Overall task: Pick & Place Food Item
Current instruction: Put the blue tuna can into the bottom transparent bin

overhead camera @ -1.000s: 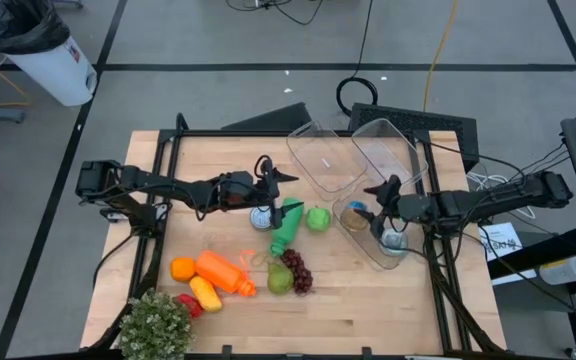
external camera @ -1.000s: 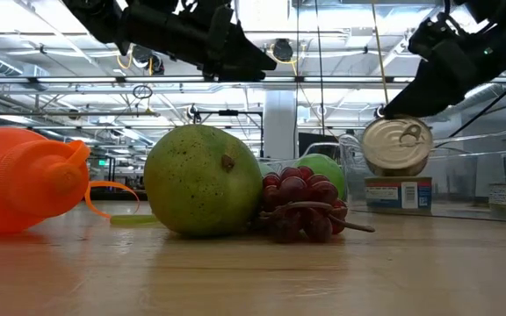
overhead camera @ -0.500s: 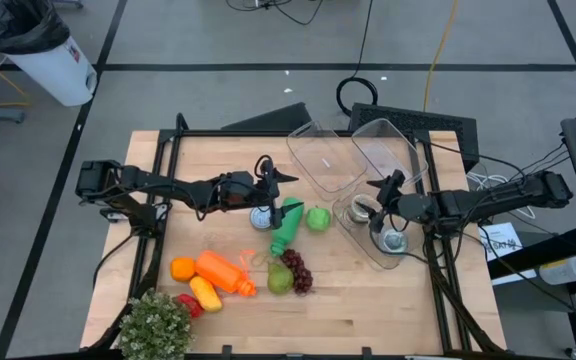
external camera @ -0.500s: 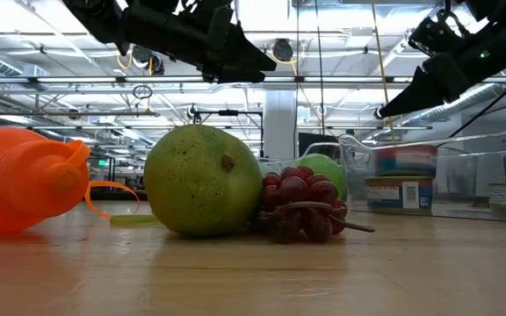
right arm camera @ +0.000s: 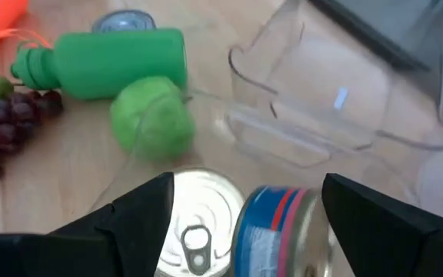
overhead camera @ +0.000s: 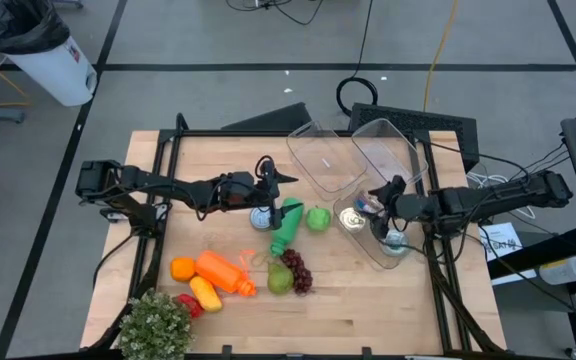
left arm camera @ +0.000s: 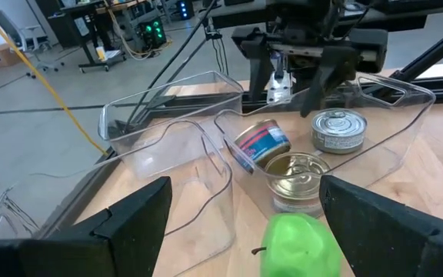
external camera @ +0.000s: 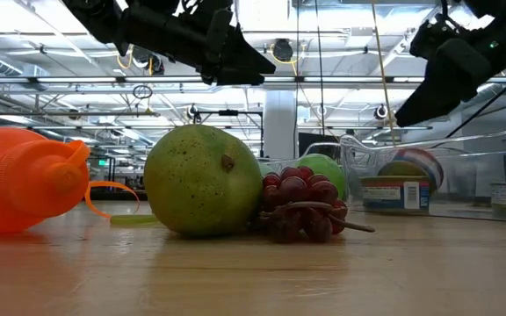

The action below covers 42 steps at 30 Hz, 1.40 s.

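A tin with a blue and red label (left arm camera: 260,143) lies tilted in a clear bin (overhead camera: 408,152), leaning on an upright tin (left arm camera: 297,177). A third tin (left arm camera: 340,129) stands to the right of them. My right gripper (overhead camera: 374,205) hovers open just above these tins, holding nothing; its wrist view looks down on the labelled tin (right arm camera: 271,231) and the pull-tab tin (right arm camera: 194,227). My left gripper (overhead camera: 280,180) waits open above the table's middle, over a green bottle (overhead camera: 286,225) and near a green apple (overhead camera: 317,218).
A second clear bin (overhead camera: 320,155) lies beside the first at the far side. A pear (overhead camera: 279,278), grapes (overhead camera: 298,270), an orange bottle (overhead camera: 223,272), an orange (overhead camera: 181,268) and a small plant (overhead camera: 155,325) lie toward the near left.
The tin that hung just under my right gripper has fallen into the clear bin and come to rest tilted against another tin. My right gripper has stayed over the bin and tipped its fingers further downward.
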Motion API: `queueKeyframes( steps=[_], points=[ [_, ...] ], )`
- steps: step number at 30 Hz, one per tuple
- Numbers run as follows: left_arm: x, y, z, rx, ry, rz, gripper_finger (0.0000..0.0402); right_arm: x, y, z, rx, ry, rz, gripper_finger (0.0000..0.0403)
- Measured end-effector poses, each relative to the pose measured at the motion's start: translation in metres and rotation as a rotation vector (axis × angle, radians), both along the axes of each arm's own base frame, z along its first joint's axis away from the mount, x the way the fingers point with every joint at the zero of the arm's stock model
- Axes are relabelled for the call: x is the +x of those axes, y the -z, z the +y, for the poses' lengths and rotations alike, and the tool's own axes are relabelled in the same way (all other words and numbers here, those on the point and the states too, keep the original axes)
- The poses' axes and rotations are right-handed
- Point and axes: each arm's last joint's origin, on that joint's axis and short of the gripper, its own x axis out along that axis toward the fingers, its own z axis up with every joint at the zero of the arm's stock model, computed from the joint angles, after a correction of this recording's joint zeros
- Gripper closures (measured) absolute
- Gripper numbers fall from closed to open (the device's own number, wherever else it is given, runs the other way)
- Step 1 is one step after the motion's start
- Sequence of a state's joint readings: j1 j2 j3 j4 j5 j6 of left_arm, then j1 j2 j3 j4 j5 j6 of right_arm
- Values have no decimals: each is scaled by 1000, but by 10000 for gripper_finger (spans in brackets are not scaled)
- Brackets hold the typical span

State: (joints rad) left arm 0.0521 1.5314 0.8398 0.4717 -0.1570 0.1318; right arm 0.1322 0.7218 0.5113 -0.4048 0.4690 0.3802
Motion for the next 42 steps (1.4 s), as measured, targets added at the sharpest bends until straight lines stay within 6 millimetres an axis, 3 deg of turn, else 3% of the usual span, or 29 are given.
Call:
queueKeyframes(
  steps=[10, 14, 20, 28, 34, 38, 42],
  points=[
    [0, 0, 0, -4, -1, -1, 66, 11, 22, 0, -14, 19, 182, 91],
    [0, 0, 0, -6, -1, 1, 66, 11, 19, 0, -18, 11, 196, 91],
    [0, 1, 0, -6, -1, 5, 66, 5, -3, 0, 87, 132, 218, 91],
    [0, 1, 0, -6, -2, 12, 66, -4, 12, 5, 259, 249, 394, 91],
    [0, 1, 0, -10, -3, 8, 66, 2, 20, 6, 250, 229, 465, 94],
    [0, 1, 0, -10, -3, 8, 66, 4, 23, 6, 227, 202, 502, 133],
    [0, 1, 0, -5, -2, 10, 66, 4, 22, 6, 219, 172, 501, 222]
  ],
)
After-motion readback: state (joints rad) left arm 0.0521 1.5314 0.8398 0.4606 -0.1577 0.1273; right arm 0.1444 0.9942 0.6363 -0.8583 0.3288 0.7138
